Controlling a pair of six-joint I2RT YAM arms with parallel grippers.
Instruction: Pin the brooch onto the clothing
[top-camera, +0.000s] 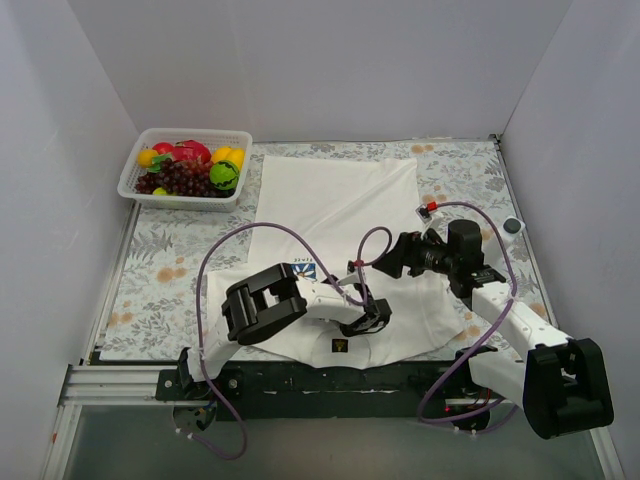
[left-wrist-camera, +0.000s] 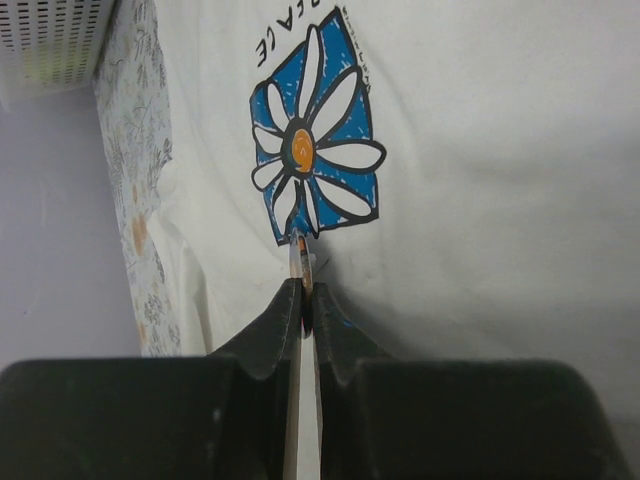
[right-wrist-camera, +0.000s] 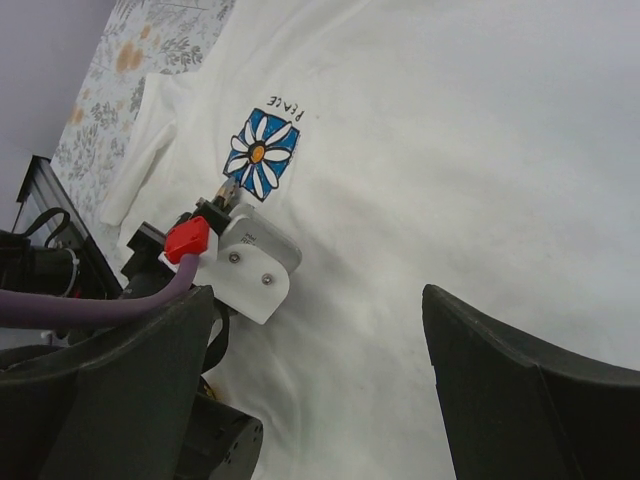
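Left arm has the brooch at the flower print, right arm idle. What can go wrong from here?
1. The left fingers pinch the thin brooch only at their tips; pressing into the T-shirt may twist it or let it slip.
2. The right fingers hang open above the cloth, pinning nothing, so fabric by the flower emblem may bunch instead of taking the pin.

Fruit basket (top-camera: 190, 199) on floral tablecloth (top-camera: 160, 272)
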